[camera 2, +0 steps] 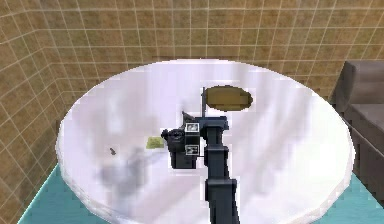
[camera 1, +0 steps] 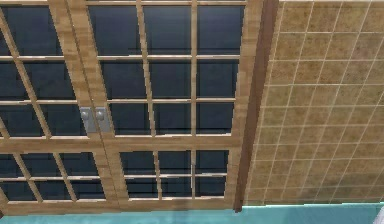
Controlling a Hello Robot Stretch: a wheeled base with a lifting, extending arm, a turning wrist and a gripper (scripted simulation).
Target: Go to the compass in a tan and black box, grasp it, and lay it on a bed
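Observation:
In the arm side view the dark arm (camera 2: 222,185) rises from the bottom edge over a round white table (camera 2: 290,160). My gripper (camera 2: 172,138) stands above the table's middle, left of two white marked squares. A small pale green thing (camera 2: 153,142) lies on the tabletop right at the gripper's far end, so I cannot tell whether the gripper holds anything. Farther out on the table sits a flat tan oval thing with a dark rim (camera 2: 228,97). A tiny dark speck (camera 2: 112,151) lies on the table to the left.
A wood-framed door with dark glass panes (camera 1: 150,90) and metal handles (camera 1: 97,119) stands close ahead, with a tan tiled wall (camera 1: 320,100) on its right and a teal floor strip (camera 1: 200,216) below. A dark seat (camera 2: 366,100) stands beside the table on the right.

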